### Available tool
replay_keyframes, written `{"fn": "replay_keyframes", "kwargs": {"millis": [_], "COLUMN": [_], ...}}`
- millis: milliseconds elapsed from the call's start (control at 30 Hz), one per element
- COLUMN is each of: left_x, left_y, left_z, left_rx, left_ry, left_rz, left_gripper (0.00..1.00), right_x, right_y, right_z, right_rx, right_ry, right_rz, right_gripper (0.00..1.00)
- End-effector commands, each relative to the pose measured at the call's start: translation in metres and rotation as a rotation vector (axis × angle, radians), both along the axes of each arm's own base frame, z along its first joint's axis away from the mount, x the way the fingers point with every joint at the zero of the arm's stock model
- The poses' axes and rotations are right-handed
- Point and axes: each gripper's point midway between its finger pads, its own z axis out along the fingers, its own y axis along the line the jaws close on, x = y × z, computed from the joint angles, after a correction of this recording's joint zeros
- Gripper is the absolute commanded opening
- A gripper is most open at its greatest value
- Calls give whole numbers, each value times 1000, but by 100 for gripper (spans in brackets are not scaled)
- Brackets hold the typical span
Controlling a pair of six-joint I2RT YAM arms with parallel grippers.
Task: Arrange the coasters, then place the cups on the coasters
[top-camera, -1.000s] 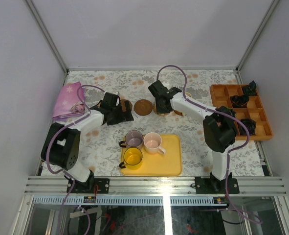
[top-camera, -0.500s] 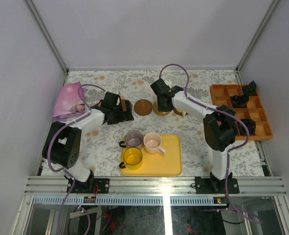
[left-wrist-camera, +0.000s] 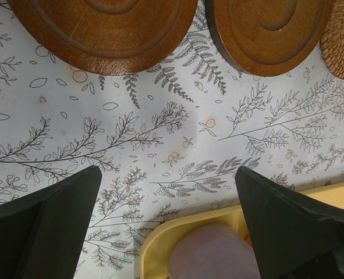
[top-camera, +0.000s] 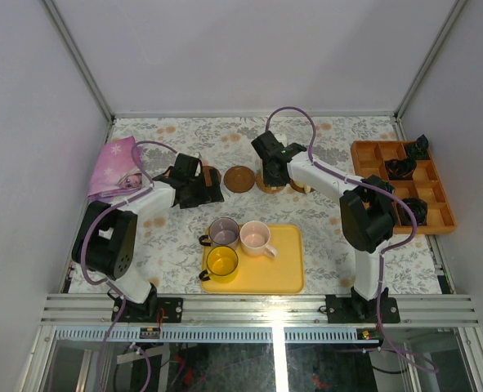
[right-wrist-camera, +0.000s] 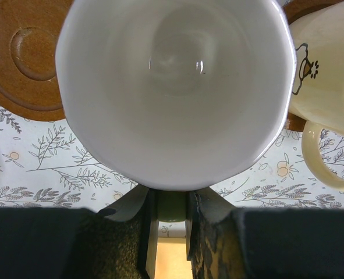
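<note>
My right gripper [right-wrist-camera: 172,232] is shut on the green handle [right-wrist-camera: 172,204] of the white cup [right-wrist-camera: 174,87]. It holds the cup upright between a brown coaster [right-wrist-camera: 23,58] on the left and the cream cup [right-wrist-camera: 329,81], which stands on another coaster [right-wrist-camera: 295,122]. In the top view this gripper [top-camera: 272,173] is over the back middle of the table. My left gripper [left-wrist-camera: 172,224] is open, with nothing between its fingers. Ahead of it lie two coasters [left-wrist-camera: 102,23] [left-wrist-camera: 270,32]. Purple-grey [top-camera: 223,232], pink [top-camera: 256,237] and yellow [top-camera: 222,262] cups stand on the yellow tray [top-camera: 286,273].
An orange compartment box [top-camera: 447,225] with black parts stands at the right edge. A pink cloth [top-camera: 114,167] lies at the back left. The edge of a woven round mat [left-wrist-camera: 343,35] shows to the right of the coasters. The tray's corner [left-wrist-camera: 160,244] lies just under the left gripper.
The right gripper shifted a little to the right with the white cup, then held still. The left arm has not moved.
</note>
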Motion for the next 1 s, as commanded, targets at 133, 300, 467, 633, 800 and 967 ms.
{"fn": "replay_keyframes", "kwargs": {"millis": [133, 300, 467, 633, 800, 967], "left_x": [9, 9, 8, 8, 8, 8], "left_y": [-2, -2, -1, -2, -1, -2], "left_z": [7, 6, 6, 6, 5, 4], "left_rx": [8, 12, 13, 12, 12, 11], "left_ry": [-30, -26, -25, -25, -23, -21], "left_rz": [-8, -6, -4, -6, -5, -5], "left_gripper": [100, 100, 100, 100, 100, 100], "right_x": [22, 17, 16, 16, 16, 14], "right_y": [13, 16, 17, 13, 10, 10], "right_z": [33, 25, 20, 18, 16, 16], "right_rx": [64, 78, 77, 59, 45, 50], "right_ry": [-99, -66, -50, -54, -53, -49], "right_rz": [3, 6, -1, -15, -24, -17], "right_gripper": [0, 0, 8, 14, 49, 57]}}
